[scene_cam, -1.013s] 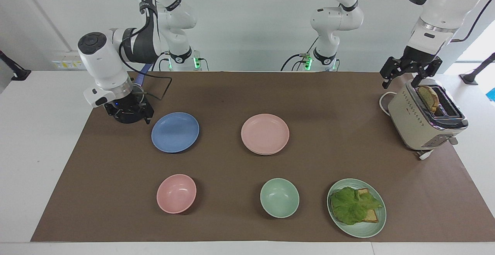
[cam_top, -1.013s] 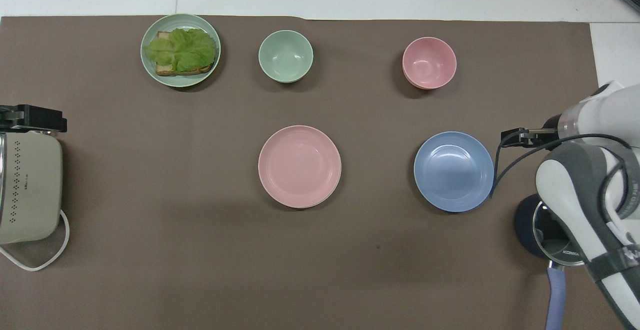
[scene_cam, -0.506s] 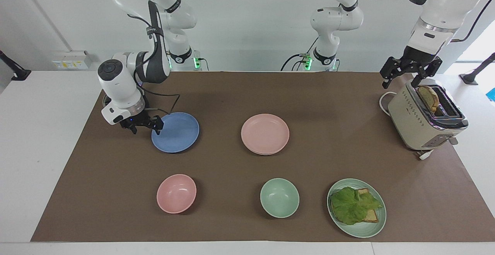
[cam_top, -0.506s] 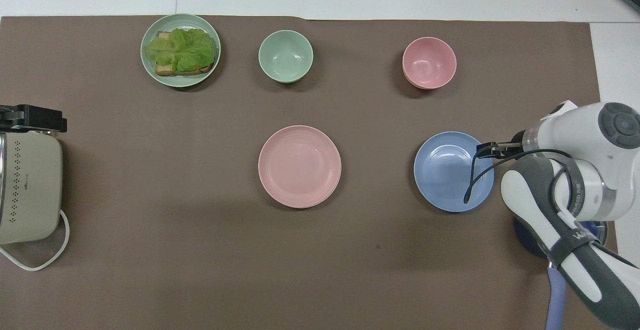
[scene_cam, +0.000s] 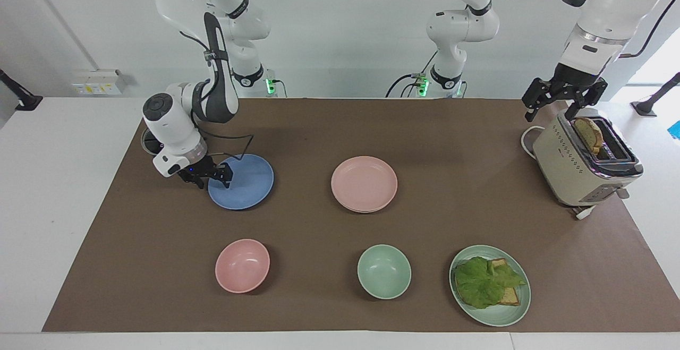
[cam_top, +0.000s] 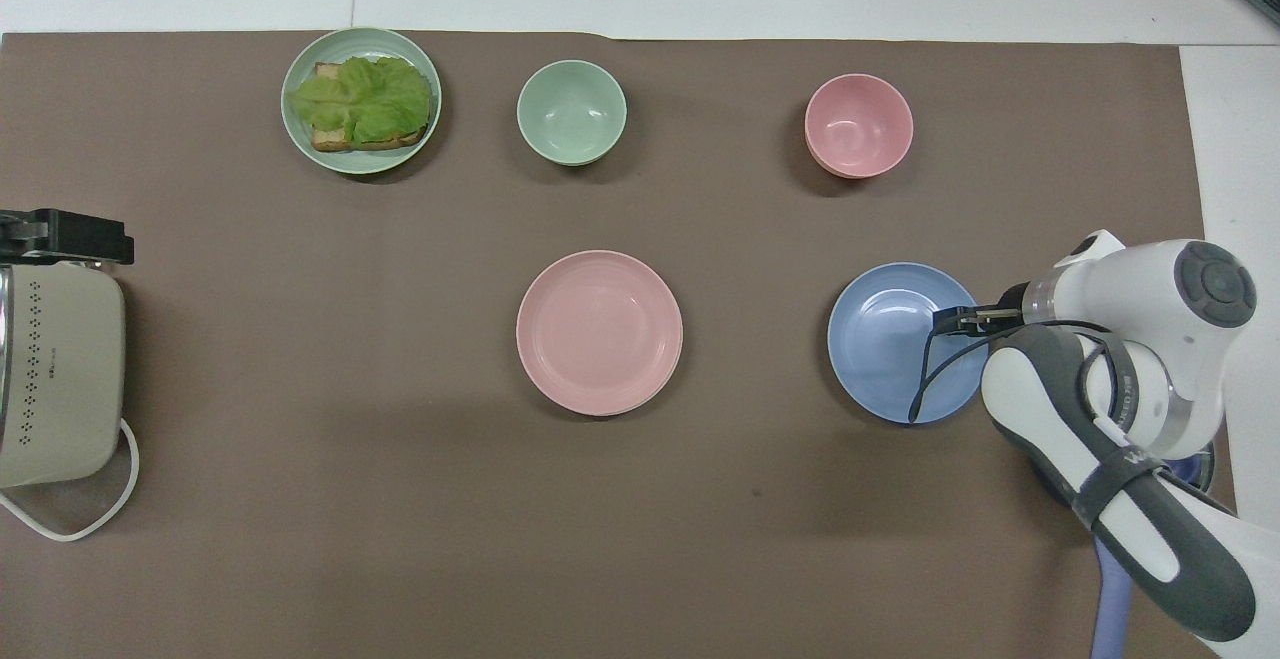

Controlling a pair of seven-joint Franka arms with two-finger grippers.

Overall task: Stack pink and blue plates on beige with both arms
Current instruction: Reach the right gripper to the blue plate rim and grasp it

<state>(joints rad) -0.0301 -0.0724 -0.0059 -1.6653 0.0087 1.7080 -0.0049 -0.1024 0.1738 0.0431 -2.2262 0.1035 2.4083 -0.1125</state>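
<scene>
The blue plate [scene_cam: 247, 182] [cam_top: 890, 349] lies flat toward the right arm's end of the table. My right gripper [scene_cam: 212, 176] [cam_top: 945, 320] is down at its rim on that end. Its fingers are still apart, one over the plate's edge. The pink plate [scene_cam: 364, 182] [cam_top: 600, 332] lies at the table's middle. No beige plate shows under it. My left gripper [scene_cam: 552, 108] hangs open over the toaster [scene_cam: 584, 164], holding nothing, and waits.
A slice of bread stands in the toaster [cam_top: 55, 369] at the left arm's end. Farther from the robots sit a pink bowl [scene_cam: 242, 265], a green bowl [scene_cam: 383, 271] and a green plate [scene_cam: 499, 315] with lettuce and bread.
My right gripper came down and moved in from beside the blue plate onto its rim, and its fingers have narrowed. The plates and the left arm have not moved.
</scene>
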